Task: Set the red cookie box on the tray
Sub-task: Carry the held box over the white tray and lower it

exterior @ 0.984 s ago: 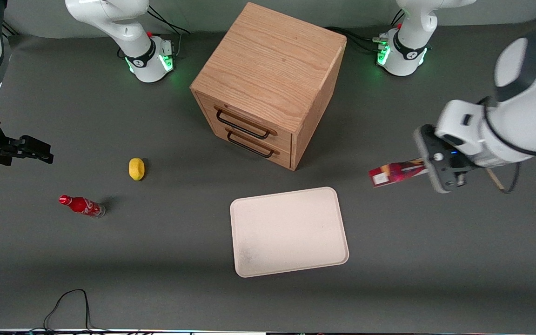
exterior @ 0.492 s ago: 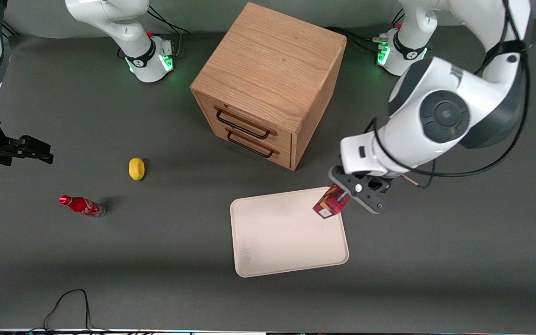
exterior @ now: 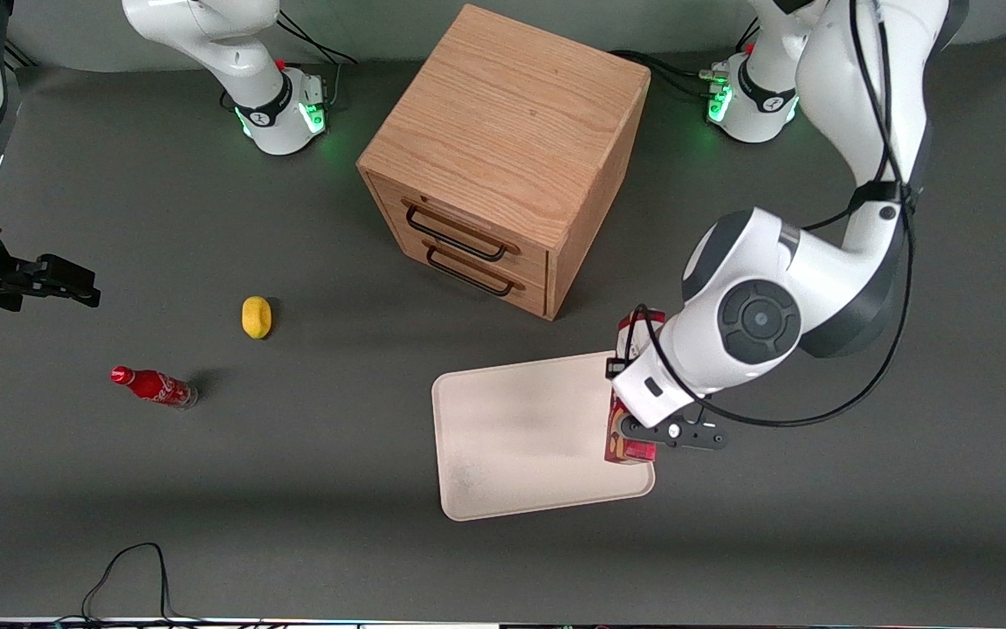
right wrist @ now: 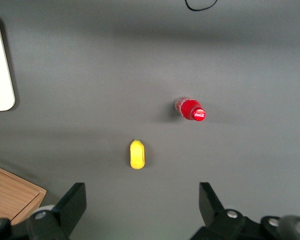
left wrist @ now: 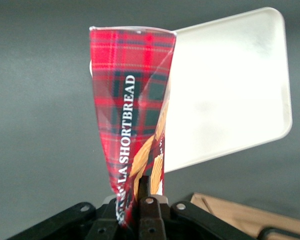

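Front view: my gripper (exterior: pixel 643 428) at lower right of frame, fingers clamped on red cookie box (exterior: pixel 621 441), over tray (exterior: pixel 520 437) edge. Carry step done; next: lower, release w/ box fully inside rim.

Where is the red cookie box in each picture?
Front view: red cookie box over the tray's edge nearest the working arm, held by the tool.
Left wrist view: box gripped, overlapping the tray.
Right wrist view: not in it.
Shared landmark: the tray.
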Controlling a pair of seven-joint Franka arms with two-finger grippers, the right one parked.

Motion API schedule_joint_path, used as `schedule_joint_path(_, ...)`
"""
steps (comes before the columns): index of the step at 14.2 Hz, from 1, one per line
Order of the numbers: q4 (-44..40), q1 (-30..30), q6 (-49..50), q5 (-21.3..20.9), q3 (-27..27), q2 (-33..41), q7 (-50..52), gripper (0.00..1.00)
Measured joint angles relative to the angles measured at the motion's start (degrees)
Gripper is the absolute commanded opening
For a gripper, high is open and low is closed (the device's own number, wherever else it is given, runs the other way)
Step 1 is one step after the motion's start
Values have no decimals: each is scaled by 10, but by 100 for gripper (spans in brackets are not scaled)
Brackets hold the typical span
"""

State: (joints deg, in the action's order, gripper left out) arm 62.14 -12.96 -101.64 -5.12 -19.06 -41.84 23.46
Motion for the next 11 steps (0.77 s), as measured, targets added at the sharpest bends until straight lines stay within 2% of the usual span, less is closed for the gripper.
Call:
schedule_joint_path(4, -4, -3, -18, -4, 1, -22, 47, 0)
schedule_joint_path(11, 3, -7, -88, -35, 4, -77, 119, 0)
